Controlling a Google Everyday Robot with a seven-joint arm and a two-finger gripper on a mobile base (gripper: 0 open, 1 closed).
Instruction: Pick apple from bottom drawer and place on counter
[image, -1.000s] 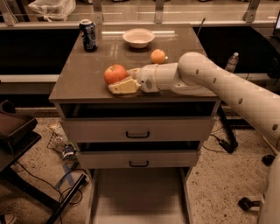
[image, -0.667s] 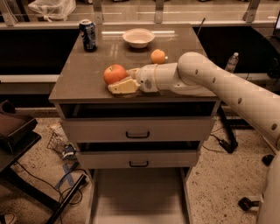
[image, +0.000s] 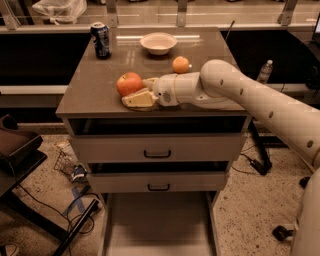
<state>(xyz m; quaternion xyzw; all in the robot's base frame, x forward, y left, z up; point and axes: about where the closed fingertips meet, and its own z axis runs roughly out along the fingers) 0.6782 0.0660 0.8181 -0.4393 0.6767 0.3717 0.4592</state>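
— What takes up the most room?

— The pale arm (image: 260, 105), reaching in from the right across the cabinet. Below it is the glossy grey-brown surface (image: 90, 85), square with a thin overhanging edge. At the foot of the cabinet the bottom drawer (image: 157, 225) is pulled out, showing a flat pale floor and low sides. The two upper drawers (image: 157, 148) have grey fronts and black handles.

— And on top?

— A white bowl (image: 158, 42) at the back, and a dark can (image: 101, 40) to its left. The can carries a label, but I cannot read any writing on it.

— Where is the apple?

— The apple (image: 129, 82) sits on the surface, near the front edge and left of centre. It is round and red-orange, with a lighter sheen on top. The gripper (image: 139, 94) lies right against it on its right side. I cannot tell whether it grips the fruit or not.

— Anything smaller?

— A plain orange fruit (image: 180, 64), just behind the arm's wrist, to the right of the apple and the bowl.
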